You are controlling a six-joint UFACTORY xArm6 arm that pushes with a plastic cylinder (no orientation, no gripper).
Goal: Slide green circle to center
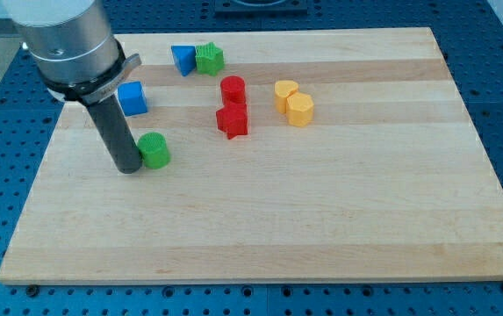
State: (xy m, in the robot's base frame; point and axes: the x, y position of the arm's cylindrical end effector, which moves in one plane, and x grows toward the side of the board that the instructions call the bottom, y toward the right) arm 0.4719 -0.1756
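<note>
The green circle block (155, 150) lies on the wooden board (260, 228), left of the board's middle. My tip (130, 168) stands right against the green circle's left side, touching or nearly touching it. The rod rises from there up to the grey arm body at the view's top left.
A blue cube (132, 97) sits just right of the rod's upper part. A blue triangle (182, 59) and a green star (209, 59) lie near the top edge. A red cylinder (233, 89) and a red star (232, 122) stand mid-board, with two yellow blocks (286, 93) (300, 110) to their right.
</note>
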